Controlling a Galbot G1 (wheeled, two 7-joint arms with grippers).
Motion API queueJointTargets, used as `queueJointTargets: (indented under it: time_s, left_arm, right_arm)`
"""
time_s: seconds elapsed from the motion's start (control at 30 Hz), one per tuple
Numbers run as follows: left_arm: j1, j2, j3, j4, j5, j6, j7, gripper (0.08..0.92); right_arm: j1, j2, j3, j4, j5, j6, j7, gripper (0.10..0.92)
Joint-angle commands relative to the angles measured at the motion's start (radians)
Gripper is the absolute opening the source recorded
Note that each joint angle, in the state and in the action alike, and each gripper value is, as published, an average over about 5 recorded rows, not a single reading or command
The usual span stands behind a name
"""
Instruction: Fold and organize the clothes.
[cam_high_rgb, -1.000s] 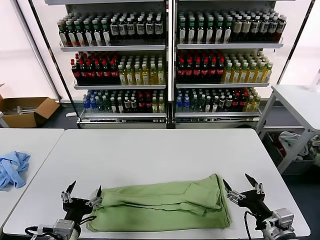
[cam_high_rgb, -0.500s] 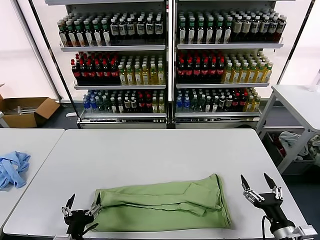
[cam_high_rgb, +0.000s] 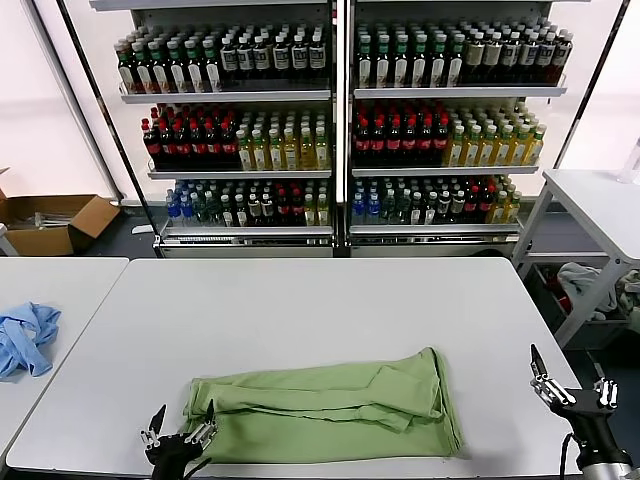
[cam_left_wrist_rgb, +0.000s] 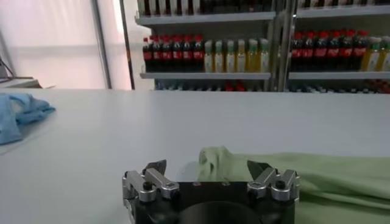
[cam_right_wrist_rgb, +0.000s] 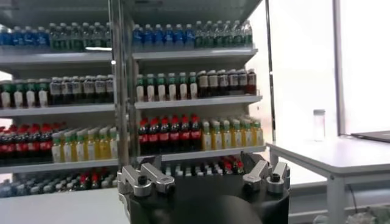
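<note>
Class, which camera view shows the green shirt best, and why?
The head view: the whole folded green shirt lies on the white table. The left wrist view catches only its near end, beyond the left gripper. The right wrist view shows none.

Occlusion record: we note the green polo shirt (cam_high_rgb: 325, 407) lies folded, its collar, buttons and printed graphic hidden inside the folds. We see the left gripper (cam_high_rgb: 181, 437) at seven o'clock with its arm cut off by the frame edge. Bottle labels on the shelves (cam_high_rgb: 340, 95) are too small to read.
</note>
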Motion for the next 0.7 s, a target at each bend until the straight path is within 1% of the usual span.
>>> queueJointTargets:
  time_s: [0.03, 0.23, 0.53, 0.63, 0.7]
  left_arm:
    - [-0.039, -0.007, 0.038, 0.04, -0.091, 0.001, 0.042, 0.823]
    - [-0.089, -0.007, 0.024, 0.071, -0.192, 0.035, 0.051, 0.823]
    - [-0.09, -0.017, 0.051, 0.083, -0.204, 0.029, 0.061, 0.814]
    - [-0.09, -0.019, 0.066, 0.084, -0.18, 0.015, 0.064, 0.758]
    - [-0.091, -0.02, 0.074, 0.086, -0.149, -0.002, 0.067, 0.698]
  right_arm:
    - [-0.009, 0.014, 0.027, -0.011, 0.0, 0.031, 0.013, 0.823]
    - [-0.002, 0.017, 0.019, -0.013, 0.0, 0.032, 0.01, 0.823]
    - [0.004, 0.021, 0.014, -0.012, -0.001, 0.032, 0.01, 0.823]
    - [0.008, 0.021, 0.014, -0.01, -0.001, 0.031, 0.01, 0.823]
    - [0.01, 0.022, 0.013, -0.01, -0.001, 0.031, 0.01, 0.823]
